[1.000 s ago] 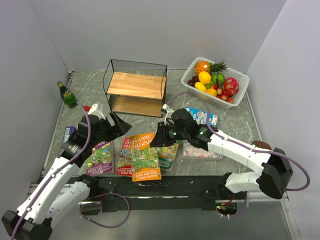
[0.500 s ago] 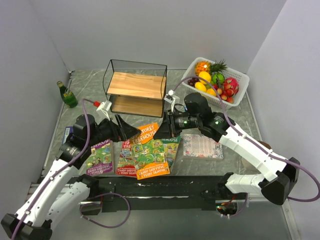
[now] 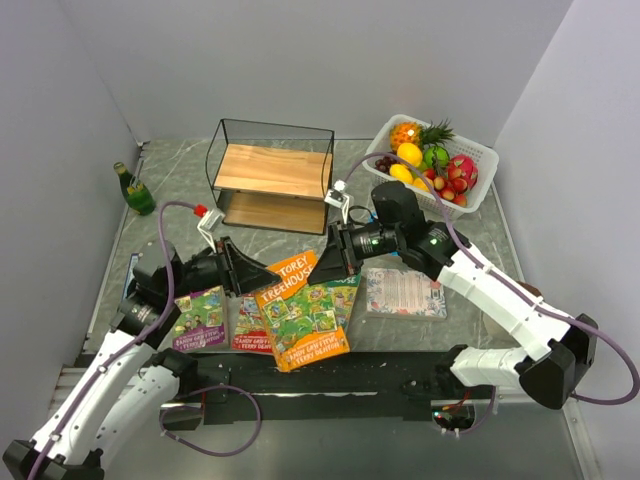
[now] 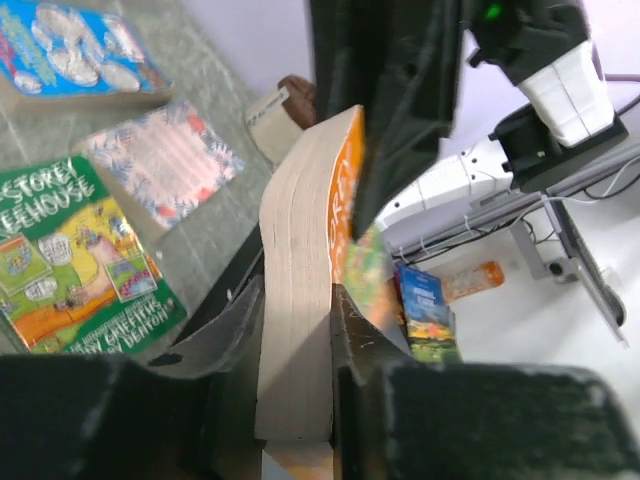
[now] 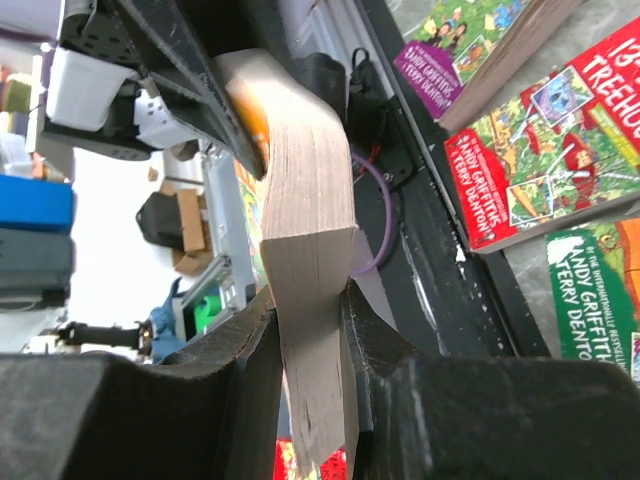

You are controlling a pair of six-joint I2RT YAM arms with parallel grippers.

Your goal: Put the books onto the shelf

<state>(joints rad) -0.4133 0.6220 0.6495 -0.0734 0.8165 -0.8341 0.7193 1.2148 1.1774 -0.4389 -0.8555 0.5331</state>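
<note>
An orange "Treehouse" book (image 3: pixel 300 310) hangs tilted above the table, held from both sides. My left gripper (image 3: pixel 262 275) is shut on its left edge, and the pale page block (image 4: pixel 295 300) sits between the jaws of that gripper (image 4: pixel 297 370). My right gripper (image 3: pixel 325 265) is shut on the upper right edge, pinching the pages (image 5: pixel 310 250) between its fingers (image 5: pixel 310 360). A purple book (image 3: pixel 200 318), a red one (image 3: pixel 247 322), a green one (image 3: pixel 345 295) and a pale pink one (image 3: pixel 405 292) lie flat on the table. The shelf (image 3: pixel 272 175) stands at the back.
A white basket (image 3: pixel 482 155) full of fruit stands at the back right. A green bottle (image 3: pixel 133 190) is upright near the left wall. The left wrist view shows a blue book (image 4: pixel 70 50) beyond the pink book (image 4: pixel 160 160).
My left gripper has closed on the orange book's left edge. The book has moved higher, with my right gripper keeping its hold throughout.
</note>
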